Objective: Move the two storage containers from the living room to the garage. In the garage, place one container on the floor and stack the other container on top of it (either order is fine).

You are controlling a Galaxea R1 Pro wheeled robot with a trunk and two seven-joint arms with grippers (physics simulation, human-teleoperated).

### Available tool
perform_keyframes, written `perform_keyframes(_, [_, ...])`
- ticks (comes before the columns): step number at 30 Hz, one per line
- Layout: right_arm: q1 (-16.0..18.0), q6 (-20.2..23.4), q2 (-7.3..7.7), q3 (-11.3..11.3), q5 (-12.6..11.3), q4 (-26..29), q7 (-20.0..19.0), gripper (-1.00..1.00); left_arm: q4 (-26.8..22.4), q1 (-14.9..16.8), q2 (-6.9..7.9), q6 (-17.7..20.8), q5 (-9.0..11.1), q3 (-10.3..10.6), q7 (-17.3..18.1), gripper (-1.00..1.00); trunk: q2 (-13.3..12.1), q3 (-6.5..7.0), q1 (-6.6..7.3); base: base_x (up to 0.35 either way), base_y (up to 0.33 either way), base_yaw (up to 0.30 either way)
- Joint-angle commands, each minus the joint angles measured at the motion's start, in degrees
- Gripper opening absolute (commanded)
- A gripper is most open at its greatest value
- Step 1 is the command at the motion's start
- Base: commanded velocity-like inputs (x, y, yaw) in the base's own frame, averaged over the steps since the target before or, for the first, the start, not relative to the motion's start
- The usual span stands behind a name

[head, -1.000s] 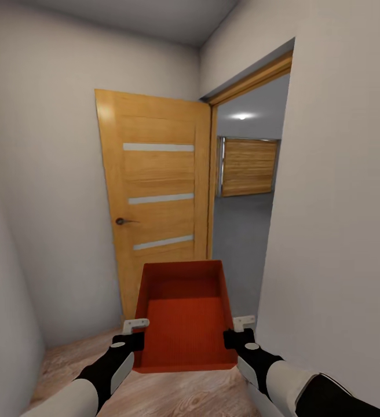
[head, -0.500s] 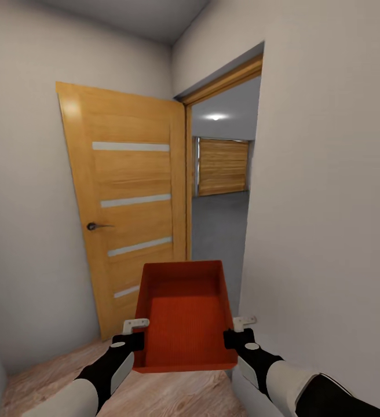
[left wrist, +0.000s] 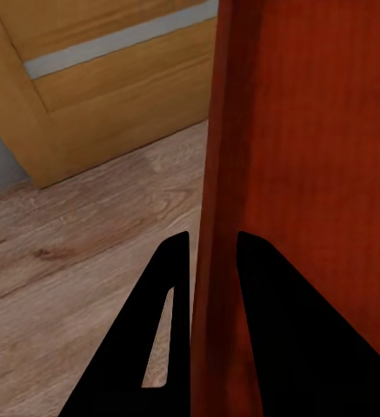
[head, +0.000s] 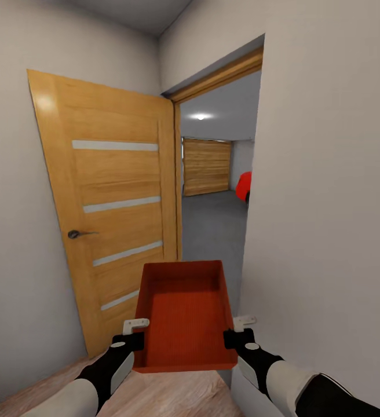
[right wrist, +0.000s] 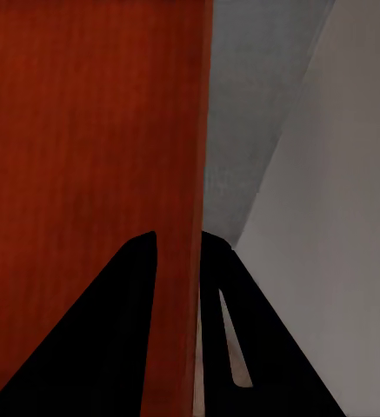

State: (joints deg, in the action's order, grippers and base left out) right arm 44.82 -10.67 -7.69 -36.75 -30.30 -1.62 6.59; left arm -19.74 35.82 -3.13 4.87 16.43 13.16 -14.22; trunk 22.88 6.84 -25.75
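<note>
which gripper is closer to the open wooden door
Left. The left gripper clamps the container wall on the side toward the door; the right gripper clamps the far wall, beside the doorway's white wall.

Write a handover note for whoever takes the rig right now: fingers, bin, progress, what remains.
Left gripper: fingers clamp the left wall of the orange-red rectangular storage bin.
Right gripper: fingers clamp its right wall.
The bin is carried level in front of the trunk, empty.
Position: wood-plank hallway, facing the open wooden door; the grey garage floor and red car lie beyond.
Done: one bin picked up.
Left: enter the garage, set it down, fetch and stack the second bin.
</note>
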Motion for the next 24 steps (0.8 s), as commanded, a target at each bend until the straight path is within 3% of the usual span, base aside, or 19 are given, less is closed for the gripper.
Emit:
perform_keyframes(1, [0.0, -0.1, -0.04, 1.9, 0.1, -0.1, -3.0, -1.0, -0.3, 0.0, 0.32, -1.4, -0.9, -2.4, -3.3, -1.0, 0.0, -0.03, -0.04, 0.191, 0.204, -0.012])
perform_keyframes(19, [0.0, -0.1, 0.0, 1.9, 0.1, -0.1, -3.1, -1.0, -0.3, 0.0, 0.32, -1.4, -0.9, -2.4, -3.3, -1.0, 0.0, -0.03, -0.04, 0.194, 0.204, -0.002])
perform_keyframes(24, [0.0, -0.1, -0.04, 1.9, 0.1, -0.1, -2.9, -1.0, -0.3, 0.0, 0.32, -1.4, -0.9, -2.4, -3.3, -1.0, 0.0, -0.03, -0.04, 0.196, 0.204, -0.14])
